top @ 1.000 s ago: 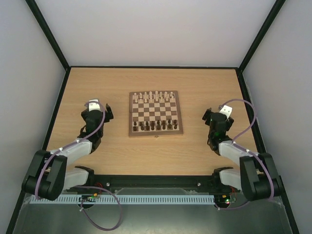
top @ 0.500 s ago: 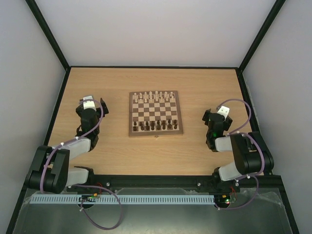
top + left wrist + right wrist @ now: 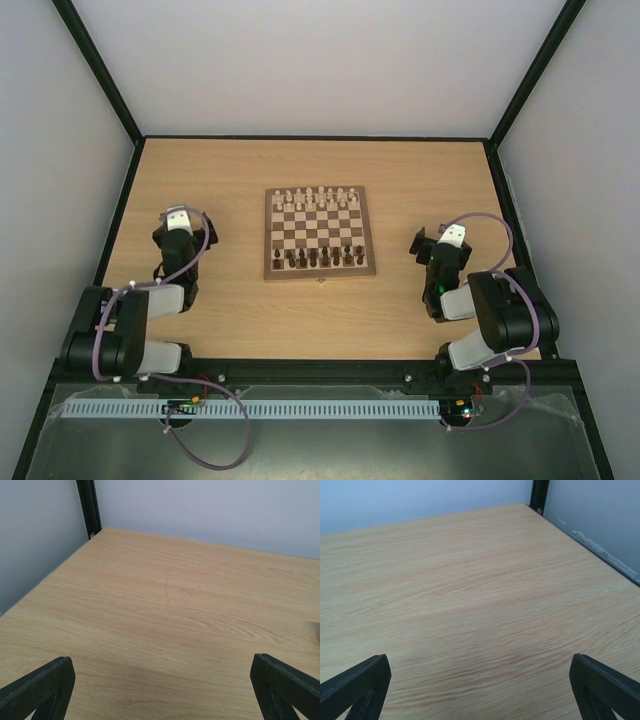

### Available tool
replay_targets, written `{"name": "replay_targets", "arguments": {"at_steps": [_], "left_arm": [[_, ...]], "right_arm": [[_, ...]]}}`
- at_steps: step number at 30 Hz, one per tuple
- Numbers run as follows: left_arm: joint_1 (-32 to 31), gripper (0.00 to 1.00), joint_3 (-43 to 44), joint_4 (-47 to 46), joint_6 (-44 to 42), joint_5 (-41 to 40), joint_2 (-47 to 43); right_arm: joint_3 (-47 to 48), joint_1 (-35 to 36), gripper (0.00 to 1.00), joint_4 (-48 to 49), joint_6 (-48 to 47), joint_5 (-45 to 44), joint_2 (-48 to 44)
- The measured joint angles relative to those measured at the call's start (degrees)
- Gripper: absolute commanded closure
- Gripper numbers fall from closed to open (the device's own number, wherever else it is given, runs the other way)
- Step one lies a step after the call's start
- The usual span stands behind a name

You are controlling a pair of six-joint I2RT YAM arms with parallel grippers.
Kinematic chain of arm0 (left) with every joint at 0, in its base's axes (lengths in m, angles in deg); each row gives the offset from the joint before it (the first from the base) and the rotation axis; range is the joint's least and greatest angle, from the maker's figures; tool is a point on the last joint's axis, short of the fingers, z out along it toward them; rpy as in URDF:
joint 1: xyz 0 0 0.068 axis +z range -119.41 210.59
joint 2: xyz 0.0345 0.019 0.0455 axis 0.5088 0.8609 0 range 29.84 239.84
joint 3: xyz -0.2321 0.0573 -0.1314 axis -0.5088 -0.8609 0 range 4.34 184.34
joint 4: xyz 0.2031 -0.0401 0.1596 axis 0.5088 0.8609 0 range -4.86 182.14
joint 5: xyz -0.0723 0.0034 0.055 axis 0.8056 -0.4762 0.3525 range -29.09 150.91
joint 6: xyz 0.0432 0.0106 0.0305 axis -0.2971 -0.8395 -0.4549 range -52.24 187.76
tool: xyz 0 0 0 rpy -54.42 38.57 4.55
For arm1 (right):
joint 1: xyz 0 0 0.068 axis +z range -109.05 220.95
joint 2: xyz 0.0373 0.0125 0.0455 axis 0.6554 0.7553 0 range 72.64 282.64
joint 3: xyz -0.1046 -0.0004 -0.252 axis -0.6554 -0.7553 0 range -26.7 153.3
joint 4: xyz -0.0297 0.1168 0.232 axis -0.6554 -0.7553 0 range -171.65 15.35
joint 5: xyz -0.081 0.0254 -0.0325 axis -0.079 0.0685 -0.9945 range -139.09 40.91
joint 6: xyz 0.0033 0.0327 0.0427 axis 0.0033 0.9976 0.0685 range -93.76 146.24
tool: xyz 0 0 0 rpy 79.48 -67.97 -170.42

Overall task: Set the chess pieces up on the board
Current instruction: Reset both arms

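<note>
The board (image 3: 271,232) lies flat in the middle of the table. Several dark brown chess pieces (image 3: 322,258) stand in its two near rows, with cream-white ones (image 3: 318,197) in the far rows. My left gripper (image 3: 182,222) hovers to the left of the board, well apart from it. In the left wrist view it (image 3: 161,680) is open over bare wood, nothing between its fingers. My right gripper (image 3: 436,243) is to the right of the board, also apart. It (image 3: 477,680) is open as well and holds nothing.
Grey walls and black frame posts (image 3: 89,507) (image 3: 539,494) close the table on three sides. Both arms are folded back close to their bases along the near edge. A cable chain (image 3: 250,409) runs in front of the bases.
Both arms are still folded back near their bases. The left gripper has shifted left and the right gripper has drawn slightly nearer. Both stayed open; the pieces have not moved.
</note>
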Motion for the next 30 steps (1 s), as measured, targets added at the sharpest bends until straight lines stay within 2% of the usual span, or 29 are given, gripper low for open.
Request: {"name": "replay_targets", "arguments": {"at_steps": [7,16,30], "left_arm": [[2.86,0.01,4.85,-1.2,-0.66,1.36,7.65],[3.96,0.01,-1.03,-10.54,-1.49,4.33,7.65],[4.15,0.01,-0.85,-12.48,-2.69,7.02,9.66]], "right_arm": [[-0.07,-0.66,0.01,1.42,-0.81,3.34,1.11],[-0.04,-0.74,0.01,1.42,-0.96,4.26,1.11],[0.46,-1.57,0.01,1.11,-0.92,5.35,1.11]]}}
